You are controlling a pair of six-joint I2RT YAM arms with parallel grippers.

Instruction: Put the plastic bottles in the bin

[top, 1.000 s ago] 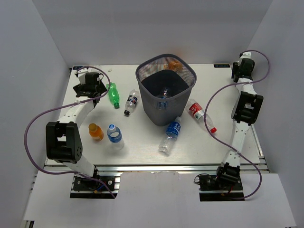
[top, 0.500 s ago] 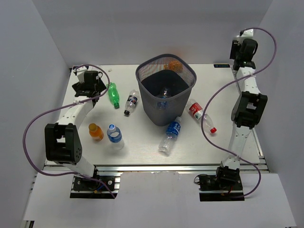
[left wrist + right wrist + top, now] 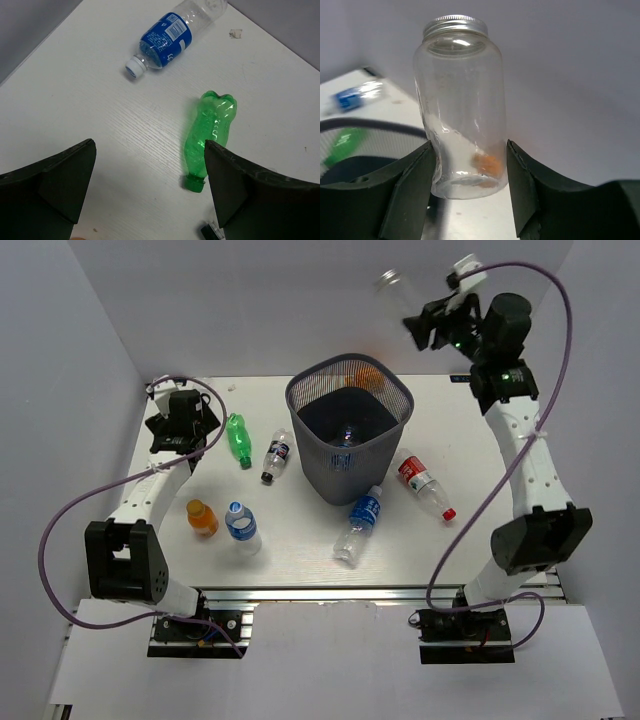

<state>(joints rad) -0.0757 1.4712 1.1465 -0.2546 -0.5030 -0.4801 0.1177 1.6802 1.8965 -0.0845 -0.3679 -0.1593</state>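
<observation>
Above the table (image 3: 300, 540), right jaws gripping clear silver-capped bottle (image 3: 462, 100), left jaws released, blue label (image 3: 167, 35) illegible.

Top cam: fixed high behind the arm bases, looks down & fwd, wide, takes in the whole desk (image 3: 300, 545) w/ the bin (image 3: 335, 480) mid-frame. L wrist cam: close, aimed down at the desk between left fingers (image 3: 50, 185); shares green bottle (image 3: 210, 135) w/ top view. R wrist cam: raised, v. close, faces the wall past right fingers (image 3: 410, 195); shares clear jar (image 3: 462, 100) w/ top view.
</observation>
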